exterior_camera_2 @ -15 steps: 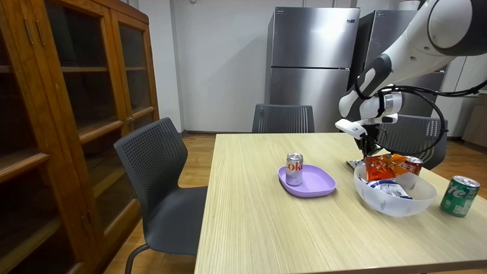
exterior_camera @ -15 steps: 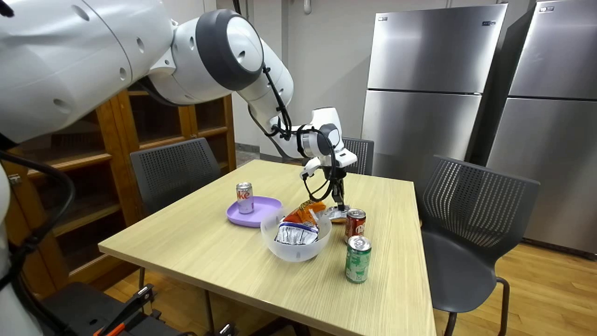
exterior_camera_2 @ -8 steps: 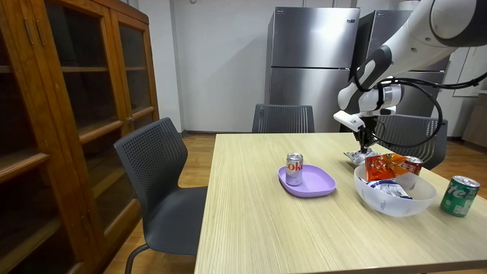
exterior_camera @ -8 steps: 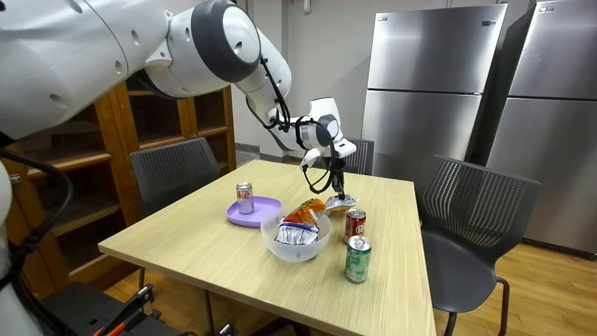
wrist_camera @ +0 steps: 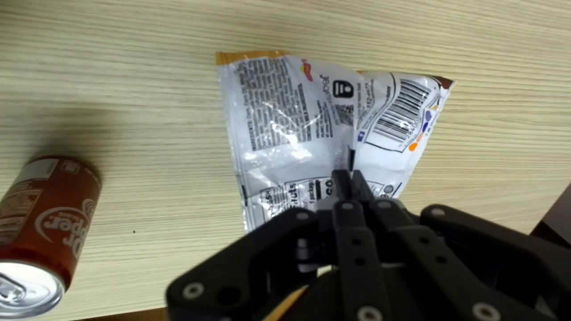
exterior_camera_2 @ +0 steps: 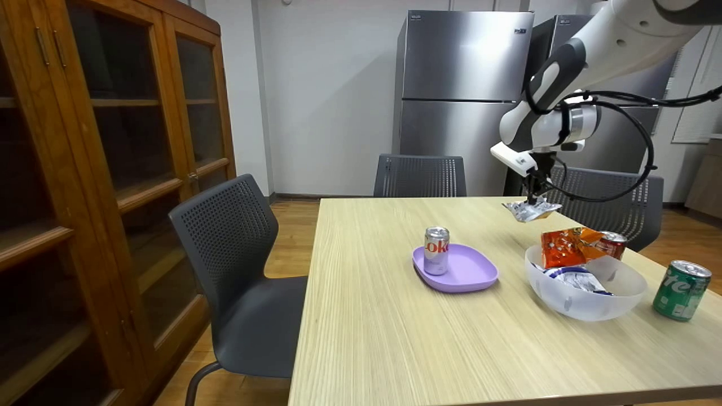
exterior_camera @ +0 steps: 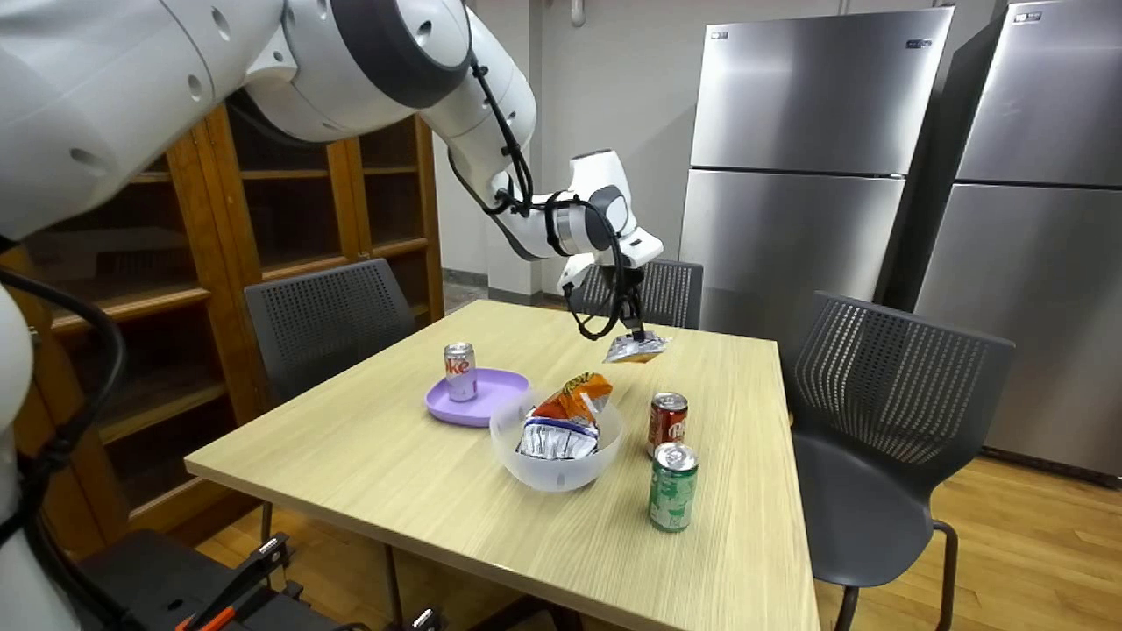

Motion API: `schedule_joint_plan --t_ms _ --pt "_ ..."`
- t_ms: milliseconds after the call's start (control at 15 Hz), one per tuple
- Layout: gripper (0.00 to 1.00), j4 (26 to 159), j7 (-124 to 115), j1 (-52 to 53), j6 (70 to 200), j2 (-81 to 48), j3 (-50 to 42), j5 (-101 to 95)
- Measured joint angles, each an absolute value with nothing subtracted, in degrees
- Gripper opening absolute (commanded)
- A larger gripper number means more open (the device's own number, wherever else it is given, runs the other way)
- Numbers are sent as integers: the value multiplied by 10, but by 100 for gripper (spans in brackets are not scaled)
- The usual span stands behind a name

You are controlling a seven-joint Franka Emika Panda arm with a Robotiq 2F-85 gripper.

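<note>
Fingers [wrist_camera: 349, 218]: nearly touching, pinched on a fold of the silver-backed bag [wrist_camera: 285, 129]; as far as I can judge, I hold it well above the bench [exterior_camera: 394, 491].
Coke can [exterior_camera: 460, 375]: leftmost of the small things in an exterior view, upright on the purple plate [exterior_camera: 505, 384], well apart from me.
Frosted bowl [exterior_camera: 554, 478]: next along, holding a silver-and-blue bag [exterior_camera: 558, 441] with an orange bag [exterior_camera: 572, 400] jutting above the rim; a low sweep of my load could catch that one and drag it out.
Silver-backed bag: right of the bowl and beyond it, spread beneath my fingertips; slick film and so narrow a pinch could let it swivel or slip free.
Dr Pepper can [wrist_camera: 49, 211]: upright, near the bowl; a drooping corner of my load could topple it if I swung low.
Green can [exterior_camera: 673, 492]: upright, farthest right; it could go over too, were the Dr Pepper can knocked against it.
</note>
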State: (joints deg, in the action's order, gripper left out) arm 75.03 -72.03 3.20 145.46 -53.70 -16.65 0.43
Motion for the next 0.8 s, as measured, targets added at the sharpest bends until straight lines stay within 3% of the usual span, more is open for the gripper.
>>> schedule_joint_plan --t_ms 800 --pt "0 1037 -713 94 1567 -324 -174 -44"
